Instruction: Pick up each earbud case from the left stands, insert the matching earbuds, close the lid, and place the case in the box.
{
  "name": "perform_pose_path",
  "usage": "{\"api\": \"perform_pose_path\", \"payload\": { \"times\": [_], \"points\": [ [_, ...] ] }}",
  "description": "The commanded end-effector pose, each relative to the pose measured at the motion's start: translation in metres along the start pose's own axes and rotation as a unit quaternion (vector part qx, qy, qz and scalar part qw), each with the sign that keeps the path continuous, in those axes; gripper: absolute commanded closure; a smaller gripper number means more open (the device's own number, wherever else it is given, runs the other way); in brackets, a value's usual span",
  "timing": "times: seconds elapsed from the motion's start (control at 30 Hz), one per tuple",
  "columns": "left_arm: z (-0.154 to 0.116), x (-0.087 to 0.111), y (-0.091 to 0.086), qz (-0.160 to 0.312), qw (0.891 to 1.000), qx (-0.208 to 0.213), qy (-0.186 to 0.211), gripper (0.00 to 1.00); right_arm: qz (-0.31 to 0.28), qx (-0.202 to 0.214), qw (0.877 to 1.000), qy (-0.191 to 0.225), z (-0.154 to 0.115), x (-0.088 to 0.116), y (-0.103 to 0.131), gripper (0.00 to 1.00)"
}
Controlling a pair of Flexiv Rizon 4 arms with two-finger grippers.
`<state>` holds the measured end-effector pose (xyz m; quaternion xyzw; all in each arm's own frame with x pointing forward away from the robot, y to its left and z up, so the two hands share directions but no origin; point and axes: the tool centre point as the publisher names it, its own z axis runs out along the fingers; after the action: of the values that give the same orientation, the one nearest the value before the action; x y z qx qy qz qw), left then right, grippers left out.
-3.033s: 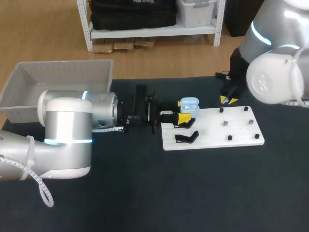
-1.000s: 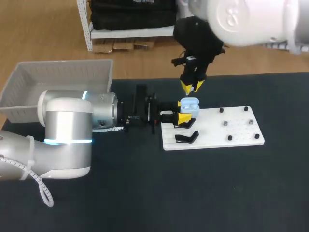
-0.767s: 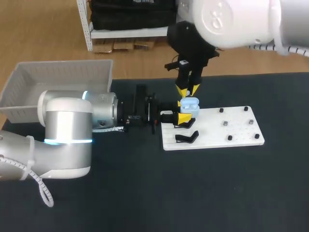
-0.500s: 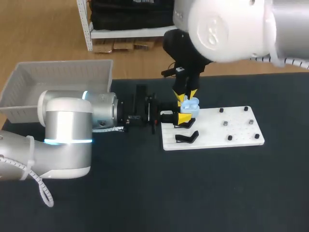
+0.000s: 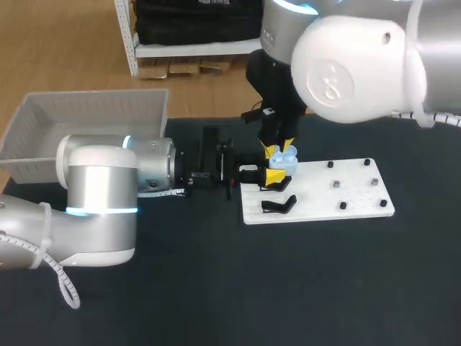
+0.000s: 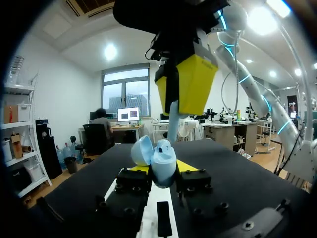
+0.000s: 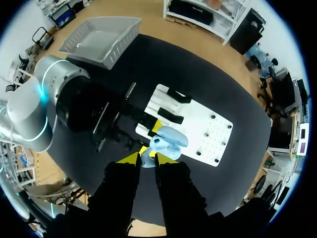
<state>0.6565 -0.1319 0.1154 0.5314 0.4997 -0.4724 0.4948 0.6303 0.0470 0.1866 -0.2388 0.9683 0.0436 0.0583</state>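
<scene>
Dark matte table (image 5: 216, 288) underneath, and on it lay the flat white board (image 5: 346, 209), with a black stand (image 5: 277, 205) at its near left corner. Just beyond, the left gripper (image 5: 272, 175) was clamped on the open light-blue earbud case (image 5: 283, 160). Right above the case, the right gripper (image 5: 279, 149) pinched a small light-blue earbud (image 6: 173, 126). Far left sat the grey plastic basket (image 5: 86, 108).
</scene>
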Motion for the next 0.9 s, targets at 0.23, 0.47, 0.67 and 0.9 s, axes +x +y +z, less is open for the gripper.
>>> {"api": "perform_pose_path", "payload": {
  "times": [0.23, 0.47, 0.67, 0.9],
  "points": [
    [0.0, 0.001, 0.0, 0.002, 1.0, -0.002, -0.002, 1.0, -0.003, -0.002, 0.999, -0.033, 0.008, 0.007, -0.007, 1.0],
    [0.0, 0.001, 0.0, 0.002, 1.0, -0.002, -0.002, 1.0, -0.007, -0.001, 0.999, -0.043, 0.012, 0.003, -0.009, 1.0],
    [0.0, 0.001, 0.0, 0.002, 1.0, -0.002, -0.002, 1.0, -0.01, 0.0, 0.999, -0.045, 0.015, 0.001, -0.012, 1.0],
    [0.0, 0.001, 0.0, 0.002, 1.0, -0.002, -0.002, 1.0, -0.014, 0.001, 0.999, -0.049, 0.016, 0.0, -0.012, 1.0]
  ]
}}
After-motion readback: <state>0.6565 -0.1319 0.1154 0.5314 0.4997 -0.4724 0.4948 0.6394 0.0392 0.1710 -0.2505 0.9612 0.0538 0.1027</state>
